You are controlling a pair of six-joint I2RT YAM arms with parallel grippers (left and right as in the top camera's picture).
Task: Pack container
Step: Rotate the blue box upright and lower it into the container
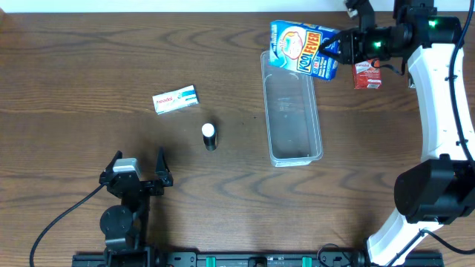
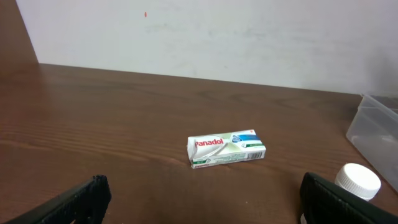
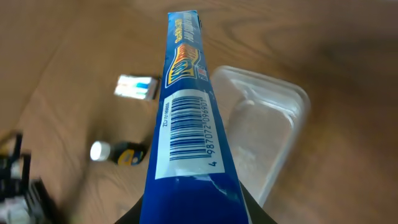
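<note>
The container (image 1: 292, 111) lies right of the middle and is empty, so I judge the packing is only starting. The right gripper (image 1: 343, 46) is closed on the blue box (image 1: 303, 50) at the container's far end, not yet inside. The Panadol box (image 1: 176, 99), small bottle (image 1: 210, 136) and red packet (image 1: 367, 76) lie outside it. The left gripper (image 1: 139, 165) rests near left, jaws wide, holding nothing.
</note>
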